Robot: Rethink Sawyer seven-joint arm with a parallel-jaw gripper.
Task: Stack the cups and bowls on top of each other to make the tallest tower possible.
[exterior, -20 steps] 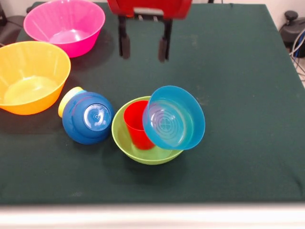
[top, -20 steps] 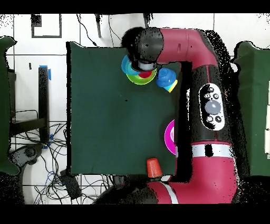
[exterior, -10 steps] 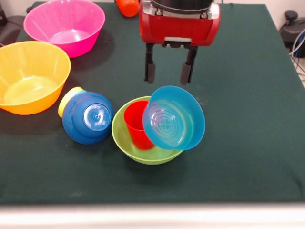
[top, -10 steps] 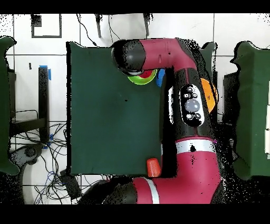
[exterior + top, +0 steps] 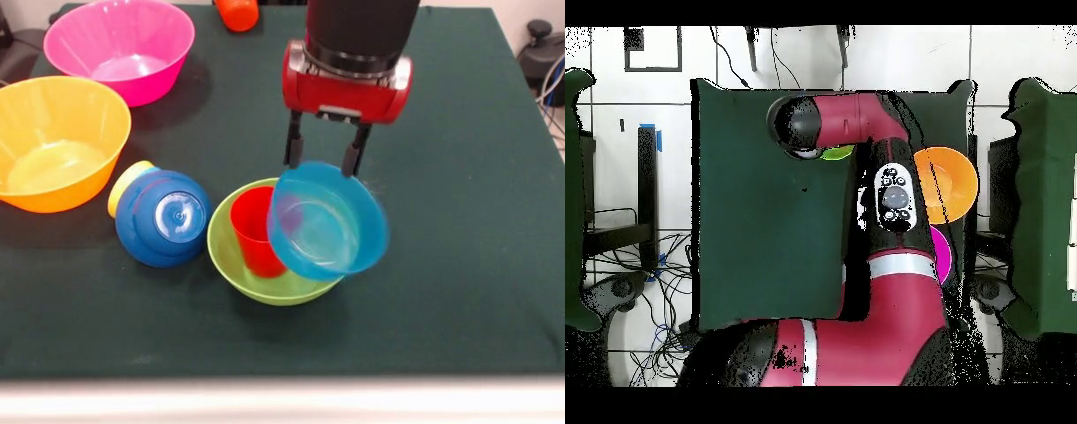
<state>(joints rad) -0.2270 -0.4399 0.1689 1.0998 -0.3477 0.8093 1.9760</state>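
Note:
In the front view the light blue bowl [image 5: 328, 225] leans tilted on the rim of the green bowl [image 5: 252, 284], its inside facing the camera, slightly blurred. A red cup [image 5: 255, 231] stands inside the green bowl, beside the blue one. My gripper [image 5: 321, 164] hangs right above the light blue bowl's far rim. It is open, and its fingertips [image 5: 292, 152] reach that rim. A dark blue bowl [image 5: 164, 217] lies tipped over a yellow cup [image 5: 127, 184] to the left. In the overhead view my arm hides the gripper, and only a sliver of the green bowl [image 5: 833, 153] shows.
A yellow-orange bowl [image 5: 55, 141] sits at the left edge and a pink bowl [image 5: 119, 41] at the far left. An orange cup [image 5: 237, 12] lies at the far edge. The overhead view shows the yellow-orange bowl [image 5: 952, 186] and the pink bowl [image 5: 943, 252] beside my arm.
My gripper has come down and a little away from the camera, from a little farther left to just over the light blue bowl. That bowl has shifted slightly and looks blurred.

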